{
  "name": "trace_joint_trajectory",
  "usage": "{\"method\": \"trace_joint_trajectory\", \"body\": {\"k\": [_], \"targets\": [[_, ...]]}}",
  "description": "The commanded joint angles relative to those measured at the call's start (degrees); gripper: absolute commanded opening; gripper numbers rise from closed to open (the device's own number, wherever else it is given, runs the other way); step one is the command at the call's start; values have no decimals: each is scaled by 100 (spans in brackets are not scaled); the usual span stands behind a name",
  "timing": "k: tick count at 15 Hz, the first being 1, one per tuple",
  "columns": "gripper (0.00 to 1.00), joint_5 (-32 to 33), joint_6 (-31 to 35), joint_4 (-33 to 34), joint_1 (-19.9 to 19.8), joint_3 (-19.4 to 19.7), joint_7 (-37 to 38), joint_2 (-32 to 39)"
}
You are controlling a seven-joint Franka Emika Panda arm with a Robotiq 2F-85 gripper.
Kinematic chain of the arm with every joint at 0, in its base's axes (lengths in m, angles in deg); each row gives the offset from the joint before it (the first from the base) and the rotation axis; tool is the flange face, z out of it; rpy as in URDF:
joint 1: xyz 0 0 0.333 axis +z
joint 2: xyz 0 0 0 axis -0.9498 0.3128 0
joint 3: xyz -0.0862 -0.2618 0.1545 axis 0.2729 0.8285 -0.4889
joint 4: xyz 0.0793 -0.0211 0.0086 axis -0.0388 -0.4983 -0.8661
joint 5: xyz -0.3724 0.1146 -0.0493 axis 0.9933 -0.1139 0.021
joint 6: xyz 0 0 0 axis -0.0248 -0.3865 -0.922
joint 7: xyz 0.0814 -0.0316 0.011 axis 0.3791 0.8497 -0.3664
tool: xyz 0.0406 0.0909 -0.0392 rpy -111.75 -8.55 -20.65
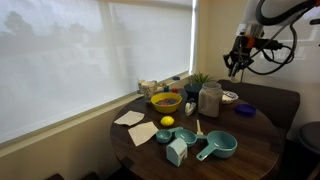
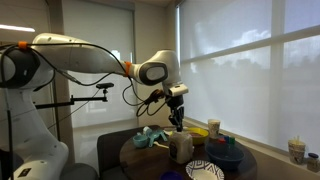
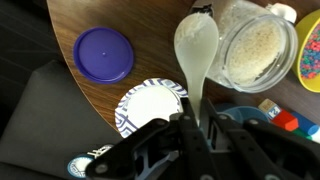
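My gripper (image 3: 195, 128) is shut on the handle of a white plastic spoon (image 3: 196, 50), whose bowl points away from me. It hangs high above the round wooden table (image 1: 250, 160), as seen in both exterior views (image 1: 238, 62) (image 2: 177, 112). In the wrist view the spoon's bowl lies beside an open glass jar of white grains (image 3: 252, 48), which also shows in an exterior view (image 1: 209, 99). A blue-and-white patterned paper plate (image 3: 148, 105) lies under the spoon handle and a purple lid (image 3: 104, 53) lies to its left.
On the table are a yellow bowl (image 1: 165, 101), a lemon (image 1: 167, 122), teal measuring cups (image 1: 217, 146), napkins (image 1: 130, 118), a small plant (image 1: 199, 81) and cups near the blind. A dark seat (image 1: 275, 100) curves round the table.
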Motion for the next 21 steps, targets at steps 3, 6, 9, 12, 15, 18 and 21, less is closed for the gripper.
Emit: {"method": "trace_joint_trajectory", "body": {"k": [3,6,9,12,15,18,21], "targets": [[3,-47,171,-846,-201,157,-1042,-580],[3,53,332,-1205,-378,200,-1391,-703],[3,179,767,-1529,-590,210,-1559,-706],[3,324,1271,-1815,-782,165,-1577,-658],[3,478,1830,-2052,-913,126,-1521,-613],[3,836,2365,-2275,-1047,16,-1468,-661],[3,1042,2913,-2499,-1151,-69,-1419,-701]]}}
